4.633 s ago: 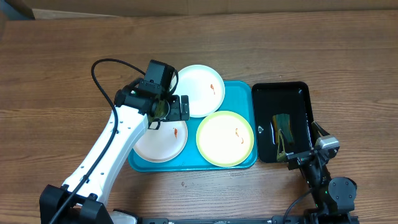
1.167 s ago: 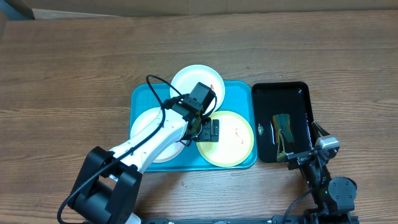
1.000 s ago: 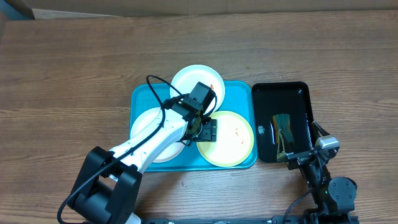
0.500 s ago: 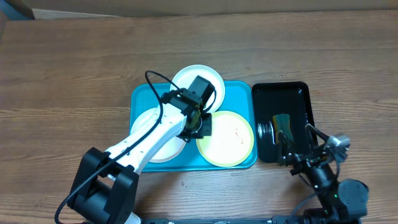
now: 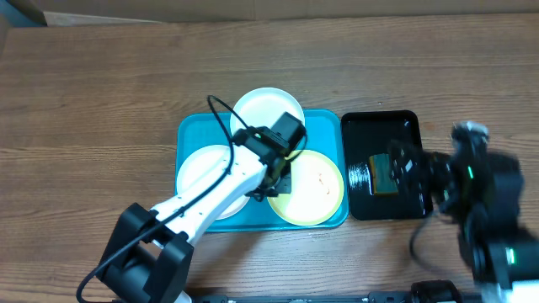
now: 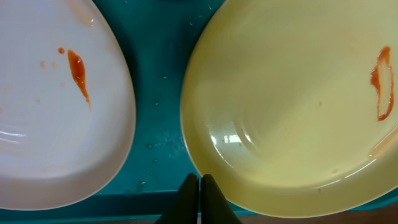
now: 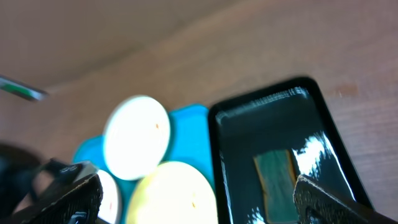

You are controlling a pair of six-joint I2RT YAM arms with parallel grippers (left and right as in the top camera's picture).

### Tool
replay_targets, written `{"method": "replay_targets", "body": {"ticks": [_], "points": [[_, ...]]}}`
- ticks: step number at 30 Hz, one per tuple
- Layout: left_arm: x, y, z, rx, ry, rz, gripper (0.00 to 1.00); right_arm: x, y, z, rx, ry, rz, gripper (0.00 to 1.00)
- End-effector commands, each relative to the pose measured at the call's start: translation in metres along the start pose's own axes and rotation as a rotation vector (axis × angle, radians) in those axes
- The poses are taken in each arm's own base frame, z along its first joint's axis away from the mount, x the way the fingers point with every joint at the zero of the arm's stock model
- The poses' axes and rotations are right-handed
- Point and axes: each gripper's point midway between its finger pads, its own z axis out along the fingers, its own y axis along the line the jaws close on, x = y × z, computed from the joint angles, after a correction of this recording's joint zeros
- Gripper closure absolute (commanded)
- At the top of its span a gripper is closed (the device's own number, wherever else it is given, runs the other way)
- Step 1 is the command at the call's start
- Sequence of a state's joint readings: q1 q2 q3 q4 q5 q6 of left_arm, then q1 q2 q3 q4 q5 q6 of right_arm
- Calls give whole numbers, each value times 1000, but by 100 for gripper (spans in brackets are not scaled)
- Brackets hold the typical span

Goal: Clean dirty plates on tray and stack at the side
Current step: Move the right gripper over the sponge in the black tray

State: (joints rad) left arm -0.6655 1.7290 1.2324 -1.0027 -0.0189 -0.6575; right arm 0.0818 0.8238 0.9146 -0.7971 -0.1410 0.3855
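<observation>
Three plates lie on the turquoise tray (image 5: 189,135): a white one (image 5: 261,108) at the back overhanging the rim, a white one (image 5: 202,172) at the left, and a yellow-green rimmed one (image 5: 316,185) at the right. Each has an orange-red smear. My left gripper (image 5: 278,187) is low between the left white plate (image 6: 50,106) and the yellow-green plate (image 6: 292,99). Its fingertips (image 6: 199,186) are pressed together beside the yellow-green plate's near rim, nothing visible between them. My right gripper (image 7: 199,205) is wide open and blurred, above the black tray (image 7: 236,137).
A glossy black tray (image 5: 379,135) stands right of the turquoise one and holds a green sponge (image 5: 383,177), also in the right wrist view (image 7: 280,180). The right arm (image 5: 472,185) hangs blurred over its right side. Bare wooden table surrounds both trays.
The left gripper has shut beside the yellow-green plate's rim. The right arm has risen higher at the black tray, still moving.
</observation>
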Motion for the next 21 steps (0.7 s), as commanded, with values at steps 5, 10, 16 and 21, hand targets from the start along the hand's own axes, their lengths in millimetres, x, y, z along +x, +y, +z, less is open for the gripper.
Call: {"method": "replay_targets", "body": {"ticks": [5, 10, 16, 21], "points": [[9, -12, 6, -37, -30, 13, 39, 11, -17, 40, 131, 228, -8, 0], [9, -8, 6, -43, -24, 1, 50, 39, -39, 61, 225, 379, 12, 31], [9, 0, 11, -77, -38, -103, 48, 64, -58, 85, 302, 514, 29, 39], [4, 4, 13, -94, -72, -115, 46, 86, -81, 103, 395, 617, 31, 32]]}}
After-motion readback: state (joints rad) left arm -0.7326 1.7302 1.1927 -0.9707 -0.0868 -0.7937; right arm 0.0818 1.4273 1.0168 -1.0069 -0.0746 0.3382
